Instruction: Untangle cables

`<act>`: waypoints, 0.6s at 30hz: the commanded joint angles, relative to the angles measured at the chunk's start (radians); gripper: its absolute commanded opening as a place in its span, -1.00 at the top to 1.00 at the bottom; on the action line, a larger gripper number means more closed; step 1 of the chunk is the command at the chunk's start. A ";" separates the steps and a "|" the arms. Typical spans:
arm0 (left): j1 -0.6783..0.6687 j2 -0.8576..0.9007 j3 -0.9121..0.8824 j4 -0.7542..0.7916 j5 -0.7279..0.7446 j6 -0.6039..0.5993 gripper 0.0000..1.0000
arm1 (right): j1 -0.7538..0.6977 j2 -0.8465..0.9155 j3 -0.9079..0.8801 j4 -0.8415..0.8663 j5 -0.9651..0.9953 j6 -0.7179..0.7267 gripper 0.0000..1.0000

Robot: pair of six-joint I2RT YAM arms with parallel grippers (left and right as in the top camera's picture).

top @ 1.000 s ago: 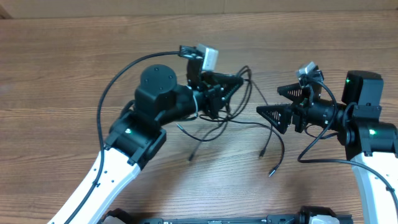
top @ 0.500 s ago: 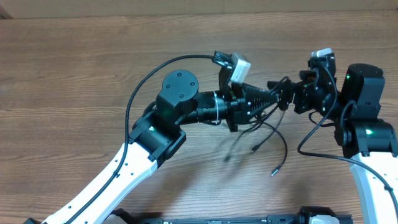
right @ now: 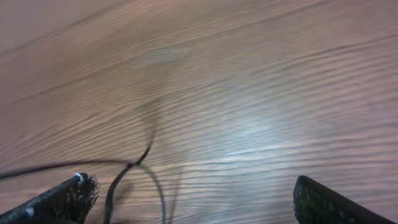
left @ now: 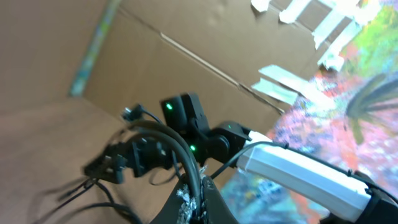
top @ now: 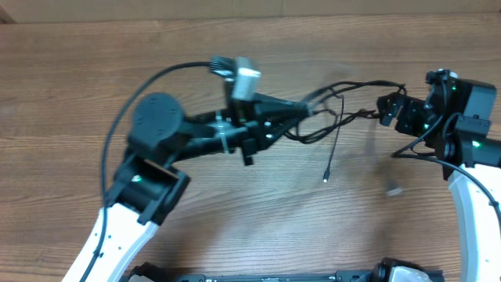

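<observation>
The thin black cables [top: 344, 117] hang in a tangled bundle above the wooden table, stretched between the two grippers. My left gripper [top: 305, 110] is shut on a cable strand; the left wrist view shows the cord [left: 186, 155] pinched between the jaws [left: 200, 198]. One metal-tipped end [top: 326, 177] dangles down below the bundle. My right gripper [top: 389, 110] is at the bundle's right end. In the right wrist view its fingers [right: 196, 199] are wide apart, and a cable loop [right: 134, 165] runs beside the left finger.
The wooden table [top: 235, 204] lies below both arms. A blurred grey cable end swings in the air below the right gripper. The right arm [left: 186, 115] and a cardboard wall [left: 124, 56] show in the left wrist view.
The grippers met at the middle half a second ago. The left has pulled back left and the right has pulled right, stretching the cables between them and lifting them off the table.
</observation>
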 commanded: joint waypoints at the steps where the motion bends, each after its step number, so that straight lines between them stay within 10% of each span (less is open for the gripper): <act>1: 0.053 -0.062 0.016 0.003 0.034 0.016 0.92 | -0.030 0.002 0.001 0.000 0.027 0.005 -1.00; 18: 0.110 -0.061 0.016 -0.293 -0.122 0.173 0.92 | -0.029 0.002 0.001 -0.175 -0.263 0.004 -1.00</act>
